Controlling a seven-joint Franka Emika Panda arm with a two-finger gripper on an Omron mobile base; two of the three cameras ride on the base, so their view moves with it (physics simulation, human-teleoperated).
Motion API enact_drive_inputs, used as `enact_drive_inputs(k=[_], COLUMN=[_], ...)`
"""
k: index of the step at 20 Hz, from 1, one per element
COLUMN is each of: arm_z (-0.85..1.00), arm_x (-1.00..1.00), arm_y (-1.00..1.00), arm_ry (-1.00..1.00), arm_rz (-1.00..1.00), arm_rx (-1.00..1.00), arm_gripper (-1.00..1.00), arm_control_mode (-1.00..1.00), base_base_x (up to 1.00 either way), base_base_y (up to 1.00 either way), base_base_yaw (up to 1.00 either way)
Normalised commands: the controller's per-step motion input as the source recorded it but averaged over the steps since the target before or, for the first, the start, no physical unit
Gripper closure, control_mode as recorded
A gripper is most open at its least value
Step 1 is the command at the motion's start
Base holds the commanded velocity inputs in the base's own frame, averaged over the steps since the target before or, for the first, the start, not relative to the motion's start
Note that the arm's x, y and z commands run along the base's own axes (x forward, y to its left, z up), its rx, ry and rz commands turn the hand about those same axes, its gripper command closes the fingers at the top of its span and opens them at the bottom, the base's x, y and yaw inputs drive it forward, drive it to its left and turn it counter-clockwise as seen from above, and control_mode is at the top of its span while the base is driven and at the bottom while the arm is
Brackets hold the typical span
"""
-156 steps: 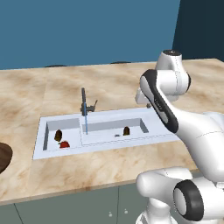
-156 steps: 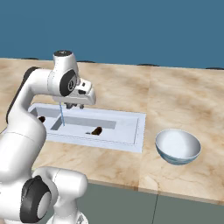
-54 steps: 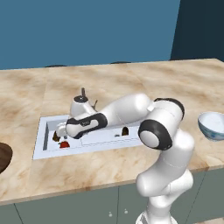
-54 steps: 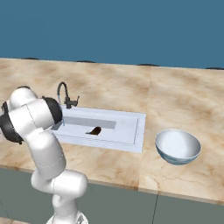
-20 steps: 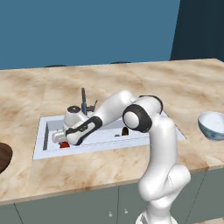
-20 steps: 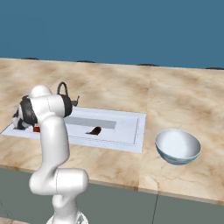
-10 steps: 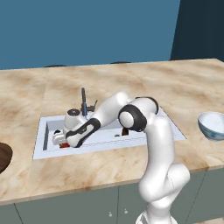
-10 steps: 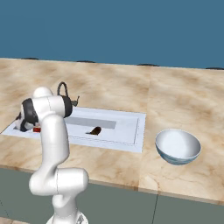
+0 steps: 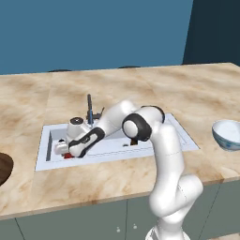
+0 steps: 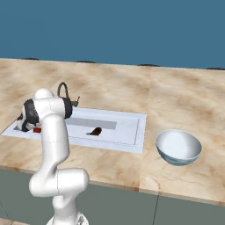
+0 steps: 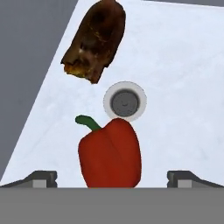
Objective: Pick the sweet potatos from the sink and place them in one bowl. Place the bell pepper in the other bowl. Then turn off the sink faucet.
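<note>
Hand (image 11: pixel 112 179), fingers spread, hangs over bell pepper (image 11: pixel 110 154) in sink (image 11: pixel 183 65).

glossy red bell pepper (image 11: pixel 110 153), rough sweet potato (image 11: pixel 95 40), seemingly metal drain (image 11: pixel 124 102).

Bell pepper (image 11: pixel 110 153) lies between the spread fingers (image 11: pixel 41 177), sweet potato (image 11: pixel 94 40) beyond.

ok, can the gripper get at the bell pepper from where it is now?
Probably yes. The gripper is open, with the bell pepper between its fingers; the sweet potato lies apart, beyond the drain.
</note>
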Motion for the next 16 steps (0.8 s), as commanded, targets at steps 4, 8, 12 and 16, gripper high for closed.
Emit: enact_drive_inputs(k=[4, 8, 12, 16], arm_z=[-0.22, -0.35, -0.32, -0.31], arm_x=[0.16, 0.00, 0.00, 0.00], arm_y=[0.17, 0.11, 0.03, 0.00], arm_ry=[0.00, 0.00, 0.00, 0.00], arm_rz=[0.00, 0.00, 0.00, 0.00], arm_rx=[0.00, 0.00, 0.00, 0.00], arm_gripper=[-1.00, -1.00, -1.00, -1.00], arm_control_mode=[-1.00, -1.00, -1.00, -1.00], base_base_x=[0.00, 0.00, 0.00, 0.00], base_base_y=[0.00, 0.00, 0.00, 0.00], base_base_yaw=[0.00, 0.00, 0.00, 0.00])
